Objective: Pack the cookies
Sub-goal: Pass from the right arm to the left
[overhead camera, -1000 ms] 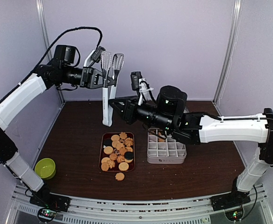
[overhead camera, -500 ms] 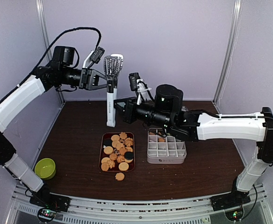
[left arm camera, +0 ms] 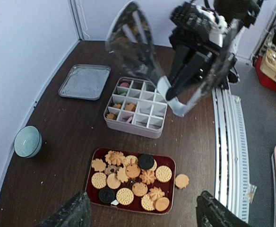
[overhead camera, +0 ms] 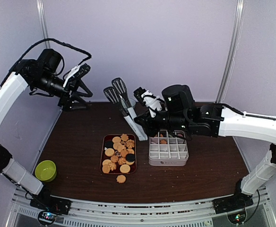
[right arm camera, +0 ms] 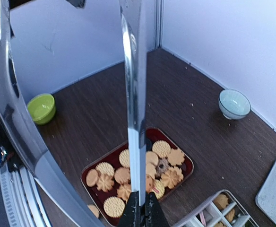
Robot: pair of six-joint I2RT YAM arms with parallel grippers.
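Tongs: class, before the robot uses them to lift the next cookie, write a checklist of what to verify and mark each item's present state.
1. Grip: ok. The right gripper has its fingers shut on the handle end of the tongs.
2. Other arm clear: ok. The left gripper is open, empty and apart from the tongs.
3. Blades apart: ok.
4. Supply uncovered: ok. The cookies lie open on the red tray.
5. Free compartments: ok. The divided box has several empty.
6. Everything on the tray: not ok. A stray cookie lies on the table beside it.
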